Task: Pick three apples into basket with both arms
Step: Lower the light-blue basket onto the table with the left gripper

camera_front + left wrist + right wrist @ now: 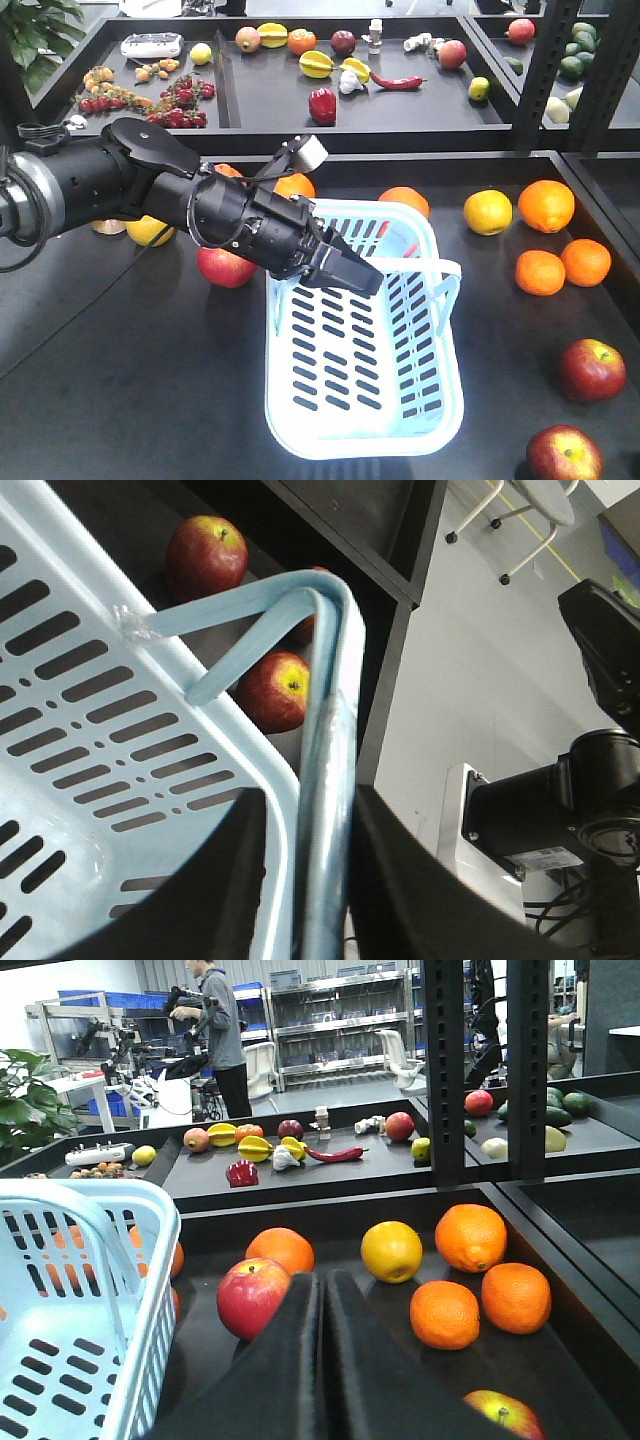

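In the front view, the pale blue slotted plastic basket stands on the black table and holds no fruit. The left gripper hangs over its far end. Two dark red round apples lie well apart at the right.

In the left wrist view, its fingers clasp the flat blue swing handle.

In the right wrist view, the right gripper is clenched on nothing, near another red apple.

I judge that the picking is not yet begun. Next, the left gripper should move the basket by its handle and let go.
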Tool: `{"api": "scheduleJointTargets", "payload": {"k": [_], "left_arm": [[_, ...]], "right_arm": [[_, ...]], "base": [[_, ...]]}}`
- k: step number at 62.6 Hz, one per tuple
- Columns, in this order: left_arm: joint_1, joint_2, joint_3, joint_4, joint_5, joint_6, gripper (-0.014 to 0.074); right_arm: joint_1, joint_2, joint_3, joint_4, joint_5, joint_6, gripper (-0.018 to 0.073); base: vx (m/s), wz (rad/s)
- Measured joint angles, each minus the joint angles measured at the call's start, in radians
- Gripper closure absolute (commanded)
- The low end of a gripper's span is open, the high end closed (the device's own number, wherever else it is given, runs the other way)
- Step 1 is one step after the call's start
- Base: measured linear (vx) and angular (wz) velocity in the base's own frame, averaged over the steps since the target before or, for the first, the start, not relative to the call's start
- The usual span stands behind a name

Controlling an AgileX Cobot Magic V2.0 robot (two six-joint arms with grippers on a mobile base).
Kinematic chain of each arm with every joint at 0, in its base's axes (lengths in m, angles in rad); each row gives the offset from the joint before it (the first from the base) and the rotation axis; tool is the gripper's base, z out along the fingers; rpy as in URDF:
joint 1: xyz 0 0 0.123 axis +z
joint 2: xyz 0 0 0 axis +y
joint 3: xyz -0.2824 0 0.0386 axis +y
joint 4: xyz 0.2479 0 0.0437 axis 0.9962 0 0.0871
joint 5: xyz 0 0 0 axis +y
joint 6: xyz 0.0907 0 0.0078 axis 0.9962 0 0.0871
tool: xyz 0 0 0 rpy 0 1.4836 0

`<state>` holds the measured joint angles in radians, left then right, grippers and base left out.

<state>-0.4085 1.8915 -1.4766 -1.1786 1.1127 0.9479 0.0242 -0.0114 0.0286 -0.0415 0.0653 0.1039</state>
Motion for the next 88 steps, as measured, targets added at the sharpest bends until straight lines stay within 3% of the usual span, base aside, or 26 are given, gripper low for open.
{"api": "scheduleJointTargets", "payload": {"k": [13,31,42,74,80,88], "left_arm": [[0.0,0.0,0.0,0.0,0.002,-0.025,0.0433],[0.0,0.0,0.0,-0.006,0.002,-0.065,0.0164],[0.0,0.0,0.0,-0.009,0.002,-0.071,0.0073],[0.0,0.0,-0.001,-0.025,0.003,-0.071,0.0085],[0.002,-0.004,-0.002,-0.041,0.007,-0.071,0.0137],[0.01,-0.031,-0.034,-0.037,0.012,-0.071,0.0286]], "right_arm": [[0.0,0.0,0.0,0.0,0.0,0.0,0.0564],[0.0,0.0,0.0,0.0,0.0,0.0,0.0564],[0.0,0.0,0.0,0.0,0.0,0.0,0.0564],[0.0,0.0,0.0,0.0,0.0,0.0,0.0564],[0.0,0.0,0.0,0.0,0.0,0.0,0.0564],[0.0,0.0,0.0,0.0,0.0,0.0,0.0564]], "base": [[0.0,0.0],[0.0,0.0],[0.0,0.0],[0.0,0.0],[0.0,0.0],[0.0,0.0]]}}
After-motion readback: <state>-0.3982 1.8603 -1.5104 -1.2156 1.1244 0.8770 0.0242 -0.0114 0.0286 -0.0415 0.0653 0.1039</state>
